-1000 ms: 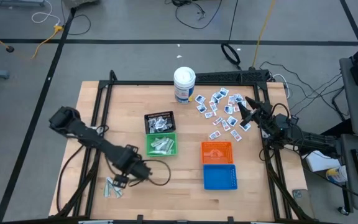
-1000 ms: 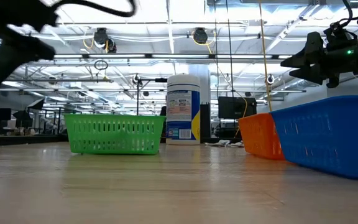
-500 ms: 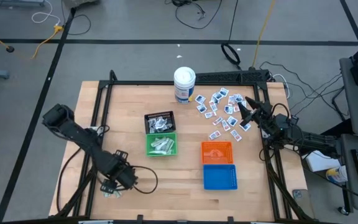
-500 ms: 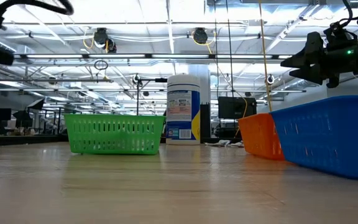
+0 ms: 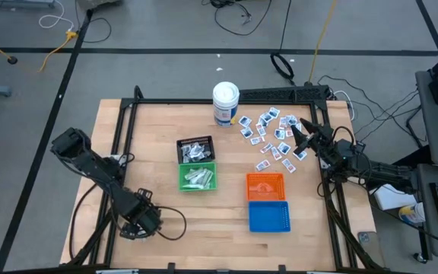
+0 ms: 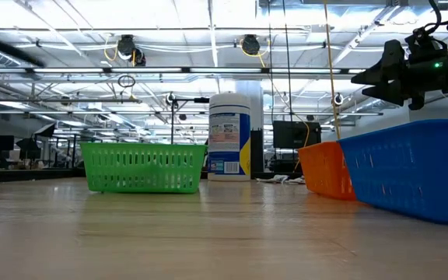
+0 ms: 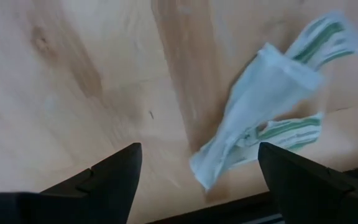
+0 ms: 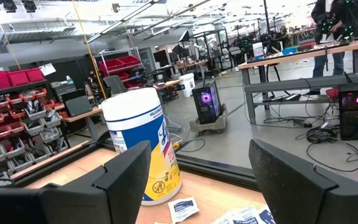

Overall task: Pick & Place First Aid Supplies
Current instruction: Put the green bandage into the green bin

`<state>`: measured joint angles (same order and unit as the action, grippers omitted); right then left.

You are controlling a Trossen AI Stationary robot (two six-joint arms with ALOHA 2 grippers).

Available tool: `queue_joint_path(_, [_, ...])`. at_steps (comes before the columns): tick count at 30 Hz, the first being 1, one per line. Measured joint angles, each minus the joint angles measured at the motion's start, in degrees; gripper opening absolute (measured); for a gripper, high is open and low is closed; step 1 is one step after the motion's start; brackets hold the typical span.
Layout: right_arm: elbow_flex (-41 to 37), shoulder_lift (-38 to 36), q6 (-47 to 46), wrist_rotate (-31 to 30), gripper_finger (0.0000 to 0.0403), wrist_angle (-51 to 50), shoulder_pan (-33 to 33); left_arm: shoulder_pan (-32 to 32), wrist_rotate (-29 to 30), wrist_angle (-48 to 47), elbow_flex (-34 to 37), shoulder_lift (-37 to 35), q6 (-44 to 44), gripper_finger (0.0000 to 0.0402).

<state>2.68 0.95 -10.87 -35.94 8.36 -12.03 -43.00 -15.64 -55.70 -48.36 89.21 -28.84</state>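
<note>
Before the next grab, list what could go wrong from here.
1. The left gripper hangs open over crumpled strip packets on the near-left part of the table; a clumsy grab could push them away.
2. The square packets lie crowded and overlapping under the open right gripper; it may lift several.
3. The canister beside them could get knocked.

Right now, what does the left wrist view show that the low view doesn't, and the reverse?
Only the left wrist view: pale strip packets with green stripes lying on the bare wood, framed by the open left gripper.

Only the low view: the green basket, white canister, orange basket, blue basket, and the right gripper raised above them.

Both: the wooden table.
</note>
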Motion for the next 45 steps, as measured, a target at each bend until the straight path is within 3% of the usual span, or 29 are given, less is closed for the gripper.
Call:
queue_joint_path(6, [0.0,0.0,0.0,0.0,0.0267,0.0,0.0,0.0,-0.1,1.9,2.7,0.0,1.2,0.0311])
queue_joint_path(10, [0.0,0.0,0.0,0.0,0.0267,0.0,0.0,0.0,-1.3,2.3,3.1,0.0,1.6,0.0277])
queue_joint_path(24, [0.0,0.0,0.0,0.0,0.0267,0.0,0.0,0.0,-2.9,2.4,3.1,0.0,0.4,0.0011])
queue_joint_path(29, [0.0,0.0,0.0,0.0,0.0267,0.0,0.0,1.0,-5.0,1.8,3.1,-0.5,-0.5,0.0005])
queue_joint_path(35, [0.0,0.0,0.0,0.0,0.0267,0.0,0.0,2.5,-5.0,0.0,2.9,-6.4,-2.8,0.0002])
queue_joint_path(45, [0.0,0.0,0.0,0.0,0.0267,0.0,0.0,6.0,0.4,-6.0,2.9,-17.6,-15.2,0.0001])
